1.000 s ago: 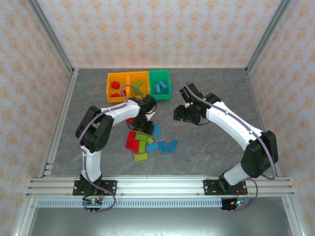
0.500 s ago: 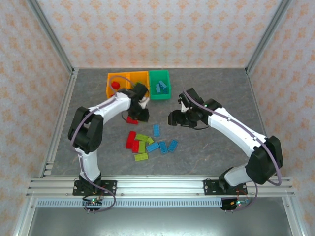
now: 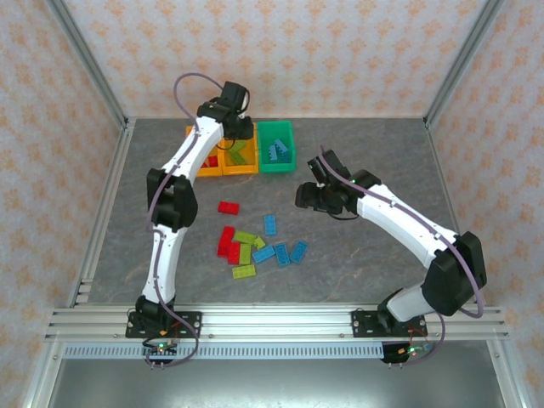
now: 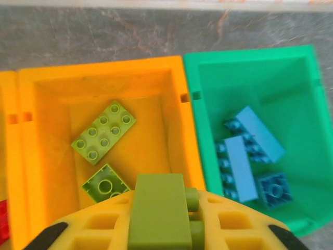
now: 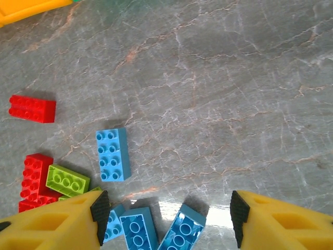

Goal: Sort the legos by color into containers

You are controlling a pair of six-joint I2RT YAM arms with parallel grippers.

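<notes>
Grey marbled table (image 3: 365, 153), patterned walls all round, and the action is up at the far row of bins. The left gripper (image 3: 236, 129) is stretched right out over them, clamped on a lime brick (image 4: 157, 213). You can see it pinched between the yellow fingers in the wrist view. Below it is the middle orange bin (image 4: 99, 71), with two lime bricks (image 4: 103, 133) lying in it, so that looks like the right home.

This is the drop, I'd say, and placement matters. The brick hangs toward the wall shared with the green bin (image 4: 250, 54), where the blue bricks (image 4: 255, 135) live. A small shift toward the orange bin's centre before letting go would keep it from clipping that wall and tipping over into the wrong colour. It should go low, open cleanly, then lift straight up so the fingers don't drag the rim.

Meanwhile the right gripper (image 5: 169, 213) hovers over the table with its jaws spread wide and nothing in them, well above it, behind and to the right of the loose pile (image 3: 255, 246). A blue brick (image 5: 112, 154) lies near its left finger, and a lone red brick (image 3: 228, 206) sits apart from the rest.
</notes>
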